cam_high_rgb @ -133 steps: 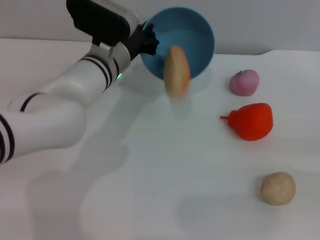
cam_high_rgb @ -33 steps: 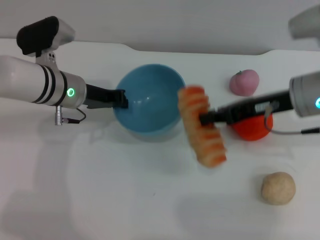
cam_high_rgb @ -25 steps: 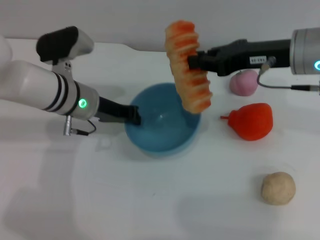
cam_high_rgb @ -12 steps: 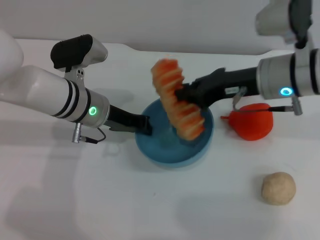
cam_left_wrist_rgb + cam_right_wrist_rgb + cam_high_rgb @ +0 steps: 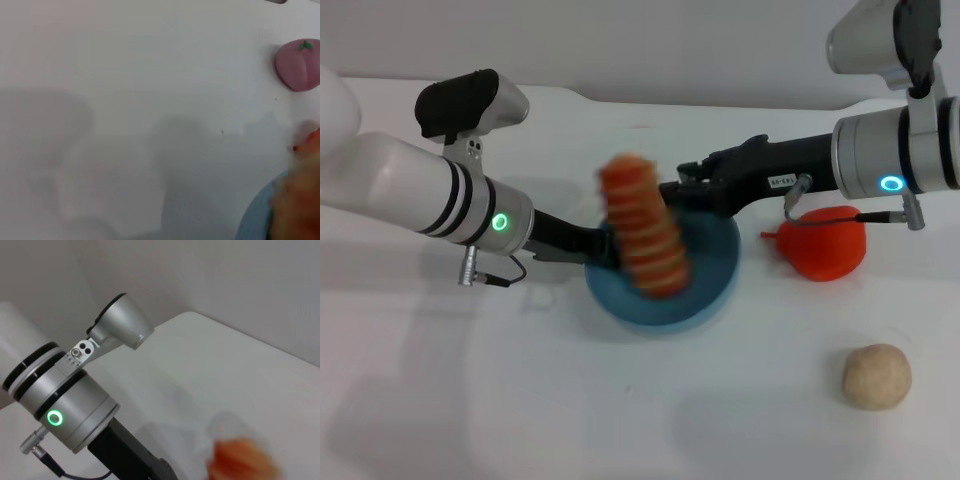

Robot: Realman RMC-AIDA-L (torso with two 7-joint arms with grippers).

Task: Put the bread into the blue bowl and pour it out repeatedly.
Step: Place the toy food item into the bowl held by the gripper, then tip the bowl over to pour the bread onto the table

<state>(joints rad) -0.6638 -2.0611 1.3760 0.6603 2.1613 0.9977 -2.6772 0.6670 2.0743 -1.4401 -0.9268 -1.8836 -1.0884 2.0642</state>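
A pink peach lies on the white table; the blue bowl (rim only) holds blurred bread.

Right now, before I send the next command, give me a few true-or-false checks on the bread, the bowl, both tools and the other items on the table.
1. The bread is over the blue bowl. True.
2. The left tool is at the bowl's rim on the robot's left side. True.
3. The right tool is parked far from the bowl. False: it reaches in over the bowl's far rim, right beside the bread.
4. The red pear-shaped toy sits inside the bowl. False: it lies on the table to the bowl's right.
5. The beige ball lies on the table, apart from the bowl. True.
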